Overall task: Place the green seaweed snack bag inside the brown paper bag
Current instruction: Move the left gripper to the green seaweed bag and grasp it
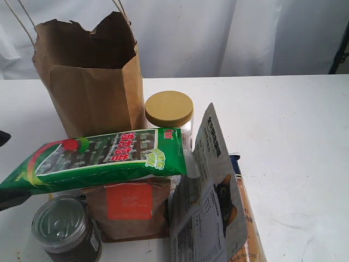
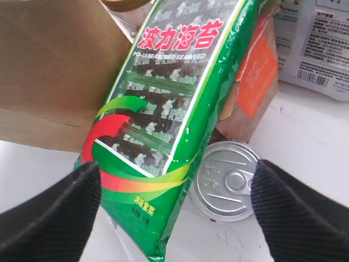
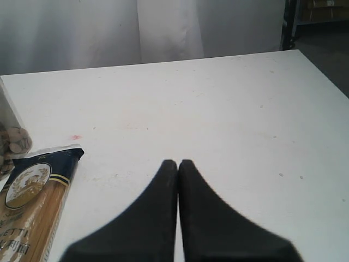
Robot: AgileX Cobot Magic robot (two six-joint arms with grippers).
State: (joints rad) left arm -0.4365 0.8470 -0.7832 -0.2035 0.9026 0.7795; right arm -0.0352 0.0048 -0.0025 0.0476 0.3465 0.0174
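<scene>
The green seaweed snack bag (image 1: 98, 155) lies lengthwise and slightly tilted across the top of a short brown pouch and a can, in front of the tall brown paper bag (image 1: 90, 82). The paper bag stands upright with its ragged top open. My left gripper (image 1: 7, 169) is at the snack bag's left end, jaws wide apart. In the left wrist view the snack bag (image 2: 169, 109) runs between the fingers (image 2: 52, 213) of my left gripper (image 2: 177, 185), close to one of them and well clear of the other. My right gripper (image 3: 178, 162) is shut on nothing above bare table.
A yellow-lidded jar (image 1: 169, 109) stands right of the paper bag. Under the snack bag are a short brown pouch with an orange label (image 1: 129, 202) and a silver-lidded can (image 1: 60, 221). A grey pouch with a cat picture (image 1: 210, 202) and a pasta packet (image 1: 248, 218) are at the front right.
</scene>
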